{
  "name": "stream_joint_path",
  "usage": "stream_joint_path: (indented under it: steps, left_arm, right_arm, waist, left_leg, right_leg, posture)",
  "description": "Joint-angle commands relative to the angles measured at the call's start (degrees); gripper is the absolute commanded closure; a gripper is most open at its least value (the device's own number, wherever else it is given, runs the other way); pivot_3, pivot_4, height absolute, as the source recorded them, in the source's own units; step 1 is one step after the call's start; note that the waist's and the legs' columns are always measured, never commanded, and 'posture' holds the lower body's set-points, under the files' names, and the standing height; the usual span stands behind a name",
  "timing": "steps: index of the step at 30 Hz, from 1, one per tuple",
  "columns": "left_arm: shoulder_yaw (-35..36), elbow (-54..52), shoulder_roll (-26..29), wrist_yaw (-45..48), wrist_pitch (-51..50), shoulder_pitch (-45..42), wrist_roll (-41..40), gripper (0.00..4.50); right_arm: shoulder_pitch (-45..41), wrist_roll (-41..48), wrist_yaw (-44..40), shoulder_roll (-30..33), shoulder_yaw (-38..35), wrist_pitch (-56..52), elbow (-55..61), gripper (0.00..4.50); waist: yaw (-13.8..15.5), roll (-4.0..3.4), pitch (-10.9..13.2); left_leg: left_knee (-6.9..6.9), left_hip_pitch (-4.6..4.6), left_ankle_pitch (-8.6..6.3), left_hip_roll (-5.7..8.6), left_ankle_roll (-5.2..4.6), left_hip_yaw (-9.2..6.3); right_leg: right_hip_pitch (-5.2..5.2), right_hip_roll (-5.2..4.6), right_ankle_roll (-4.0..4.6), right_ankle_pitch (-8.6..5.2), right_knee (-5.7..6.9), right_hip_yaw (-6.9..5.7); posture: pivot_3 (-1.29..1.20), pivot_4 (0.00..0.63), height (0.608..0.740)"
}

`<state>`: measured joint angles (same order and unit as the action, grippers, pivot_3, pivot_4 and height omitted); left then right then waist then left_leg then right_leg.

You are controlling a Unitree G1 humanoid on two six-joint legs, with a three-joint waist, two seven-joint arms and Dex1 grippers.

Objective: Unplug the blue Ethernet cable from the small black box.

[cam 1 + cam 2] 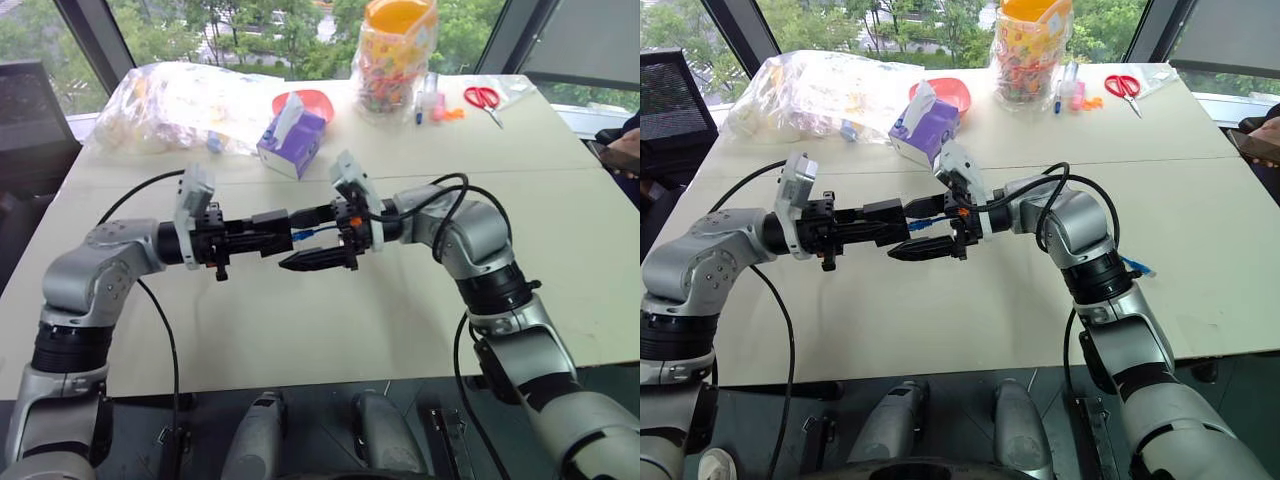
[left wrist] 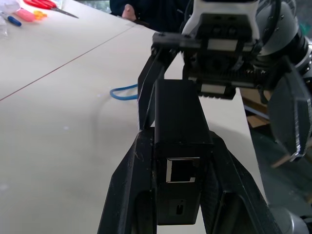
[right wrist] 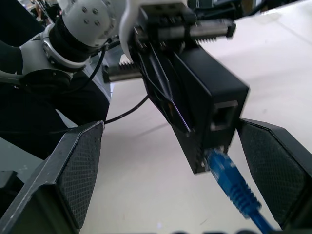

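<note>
The small matte-black plastic box point(image 3: 207, 105) is held above the pale table point(image 1: 300, 330), clamped between the two black fingers of the left gripper point(image 2: 178, 170). The bright-blue Ethernet cable point(image 3: 231, 187) is plugged into a lower port on the box's end face — the port above it stands empty. The right gripper point(image 3: 180, 175) faces that end with its ribbed fingers spread wide, one on each side of the box and plug, gripping neither.

The left wrist view shows what the head views do not: another empty port on the box's near end, and a loop of blue cable lying on the table beyond.

Farther back on the table stand a purple tissue box point(image 1: 290, 140), a red bowl point(image 1: 315, 100), a clear jar of coloured pieces with an orange lid point(image 1: 395, 55), a crumpled clear plastic bag point(image 1: 185, 105) and red-handled scissors point(image 1: 485, 100) — all well apart from the grippers.
</note>
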<state>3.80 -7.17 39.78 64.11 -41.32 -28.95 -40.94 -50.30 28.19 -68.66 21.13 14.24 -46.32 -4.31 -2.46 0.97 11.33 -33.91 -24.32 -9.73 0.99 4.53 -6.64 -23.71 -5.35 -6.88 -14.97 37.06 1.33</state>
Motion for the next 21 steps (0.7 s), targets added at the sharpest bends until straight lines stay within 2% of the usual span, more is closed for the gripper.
stream_joint_path:
  steps: [1, 4, 7, 21]
  left_arm:
    - [2.5, -3.0, 1.1, 0.0, -1.1, -1.3, -2.5, 3.99]
    - [2.9, -3.8, 1.6, -0.4, -1.9, -1.4, -3.4, 3.99]
    - [3.2, -4.1, 2.0, -0.6, -2.2, -1.0, -3.6, 3.99]
    - [3.1, -4.6, 3.6, -0.3, -2.3, -0.1, -4.3, 3.99]
  right_arm:
    - [-2.0, 0.4, -1.1, 0.0, -0.1, 0.6, -0.1, 0.04]
    - [-2.5, 0.1, -1.7, 0.2, -0.2, 1.1, -1.8, 0.90]
    - [-2.9, -0.1, -2.4, 0.6, -0.3, 1.5, -3.3, 2.45]
    - [-4.2, -0.4, -5.7, 2.0, -0.6, 1.6, -7.0, 2.45]
  waist:
    - [-0.1, 0.00, 0.0]
    - [-0.1, 0.00, 0.0]
    - [-0.1, 0.00, 0.0]
    - [-0.1, 0.00, 0.0]
  left_leg:
    - [0.00, -0.01, 0.00, 0.00, 0.00, 0.00]
    - [0.01, -0.02, 0.00, 0.00, 0.00, 0.00]
    - [0.01, -0.01, 0.00, 0.00, 0.00, 0.00]
    - [0.00, -0.03, 0.00, 0.00, 0.00, 0.00]
  right_leg:
    - [-0.02, 0.00, -0.08, 0.04, 0.00, 0.00]
    - [-0.03, 0.01, -0.10, 0.05, 0.02, -0.02]
    - [-0.04, 0.01, -0.09, 0.05, 0.03, -0.02]
    - [-0.05, 0.01, -0.09, 0.04, 0.02, -0.02]
  posture:
    - [0.00, 0.150, 0.726]
    - [0.00, 0.150, 0.726]
    - [0.00, 0.150, 0.726]
    - [0.00, 0.150, 0.726]
